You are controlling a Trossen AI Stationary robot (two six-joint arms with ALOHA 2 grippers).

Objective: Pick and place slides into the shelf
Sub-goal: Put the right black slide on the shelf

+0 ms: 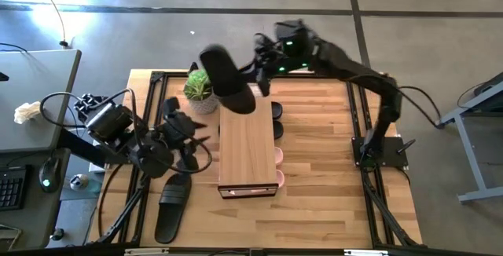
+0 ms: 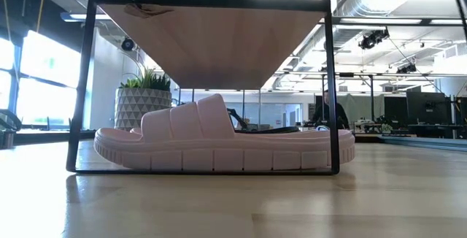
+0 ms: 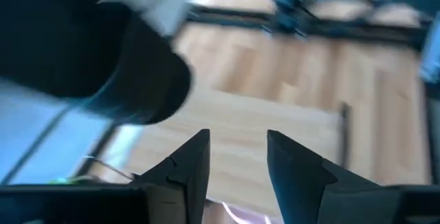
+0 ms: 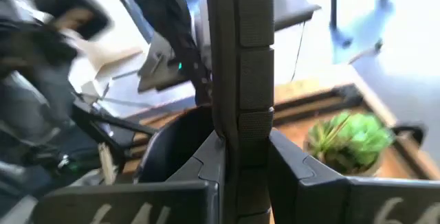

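The light-wood shelf (image 1: 247,150) stands mid-table. A pink slide (image 2: 219,147) lies on its lower tier; pink (image 1: 279,158) and black (image 1: 277,118) slide ends poke out on the shelf's right side. My right gripper (image 4: 244,148) is shut on a black slide (image 1: 226,79), held above the shelf's far end. Left of the shelf, my left gripper (image 3: 237,138) is open with nothing between its fingers. Another black slide (image 1: 173,205) lies flat on the table at the near left. My right gripper pinches the black slide between its two fingers, which close on its two flat faces with the ribbed sole edge (image 4: 240,124) running up between them. The fingers come nearly level from the table's far right. The slide is lifted clear above the shelf top.
A potted plant (image 1: 200,89) stands at the far left corner of the shelf, close to the held slide. Black frame rails (image 1: 153,79) border the table. Bare tabletop lies right of the shelf (image 1: 322,154).
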